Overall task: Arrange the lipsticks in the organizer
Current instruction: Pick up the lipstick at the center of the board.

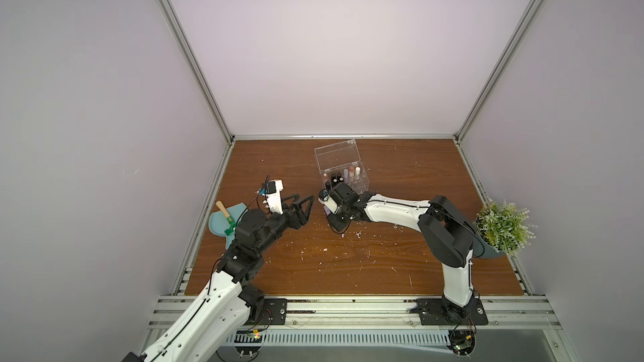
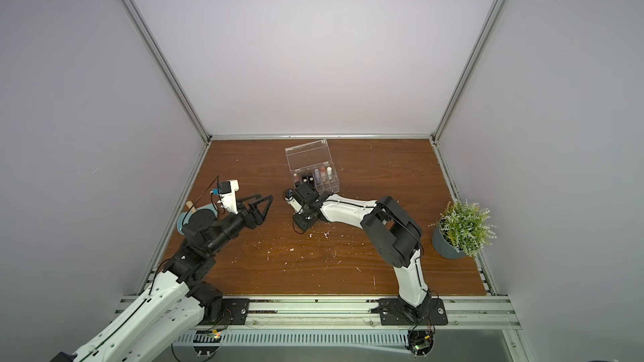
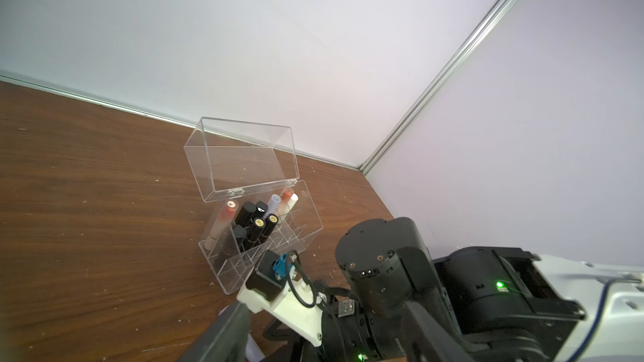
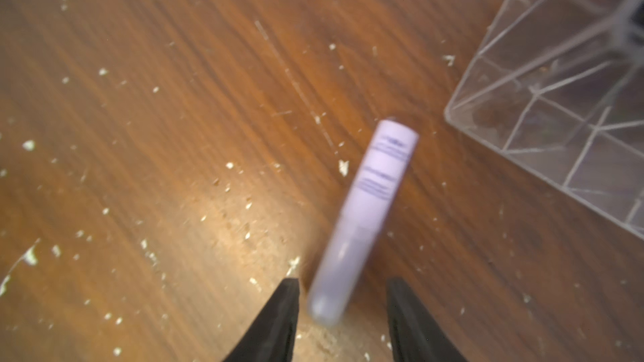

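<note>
A blurred lilac cylindrical lipstick tube (image 4: 376, 196) is pictured between the parted jaws of the right gripper (image 4: 343, 285), near the clear acrylic compartment organizer (image 4: 543, 99). Other lipsticks (image 3: 251, 219) are stood upright inside. The left gripper (image 1: 305, 198) is held open.
</note>
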{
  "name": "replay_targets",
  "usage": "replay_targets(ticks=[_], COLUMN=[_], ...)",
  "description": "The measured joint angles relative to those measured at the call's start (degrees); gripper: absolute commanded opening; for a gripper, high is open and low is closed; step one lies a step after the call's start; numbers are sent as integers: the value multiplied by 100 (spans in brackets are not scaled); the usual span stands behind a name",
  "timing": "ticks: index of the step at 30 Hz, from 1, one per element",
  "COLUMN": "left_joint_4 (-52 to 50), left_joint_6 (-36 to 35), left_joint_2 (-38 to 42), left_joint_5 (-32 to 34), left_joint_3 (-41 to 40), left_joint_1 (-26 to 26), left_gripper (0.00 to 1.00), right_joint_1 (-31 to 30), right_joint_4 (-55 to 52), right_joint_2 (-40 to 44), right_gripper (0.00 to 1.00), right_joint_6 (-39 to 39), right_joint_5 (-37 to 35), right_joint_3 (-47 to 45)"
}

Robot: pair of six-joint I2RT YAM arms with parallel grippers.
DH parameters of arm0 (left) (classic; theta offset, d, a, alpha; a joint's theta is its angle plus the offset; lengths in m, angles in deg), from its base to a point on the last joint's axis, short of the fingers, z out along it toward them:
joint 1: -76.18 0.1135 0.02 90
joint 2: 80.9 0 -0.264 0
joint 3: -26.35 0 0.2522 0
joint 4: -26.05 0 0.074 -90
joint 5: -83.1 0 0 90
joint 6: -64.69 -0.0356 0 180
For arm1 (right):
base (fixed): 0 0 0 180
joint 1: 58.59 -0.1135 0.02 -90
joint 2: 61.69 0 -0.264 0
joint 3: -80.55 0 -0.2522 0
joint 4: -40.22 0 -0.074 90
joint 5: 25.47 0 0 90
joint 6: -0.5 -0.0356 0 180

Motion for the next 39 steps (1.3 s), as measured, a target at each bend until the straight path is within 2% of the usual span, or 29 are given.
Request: replay_targets(ticks=[7, 17, 19, 20, 23, 25, 28, 34, 39], left_joint_4=[-125, -129, -129, -129, -129, -129, -127, -114, -127], left_joint_6=[-4, -9, -9, -9, -9, -9, -7, -9, -26], left_joint_2=[31, 35, 35, 35, 35, 35, 35, 35, 42], left_joint_5=[103, 92, 83, 76, 70, 59, 33, -4, -4], left_joint_3=[0, 0, 0, 0, 0, 0, 0, 0, 0], left_joint_1=[0, 4, 4, 4, 7, 7, 7, 7, 11], left_gripper=[73, 74, 74, 74, 74, 74, 74, 74, 74], right_joint_1=[0, 2, 0, 0, 0, 2, 4, 4, 4], right_joint_4=[-142, -142, -142, -142, -144, -160, -291, -422, -468], right_joint_2=[-197, -295, -295, -295, -295, -295, -297, -466, -612], right_gripper=[37, 24, 24, 28, 50, 55, 56, 43, 42], right_joint_6=[-76, -98, -98, -96, -57, -26, 9, 59, 63], right_joint_5=[-334, -304, -297, -297, -308, -334, -337, -337, -343], right_joint_3=[184, 315, 315, 315, 315, 326, 411, 896, 942])
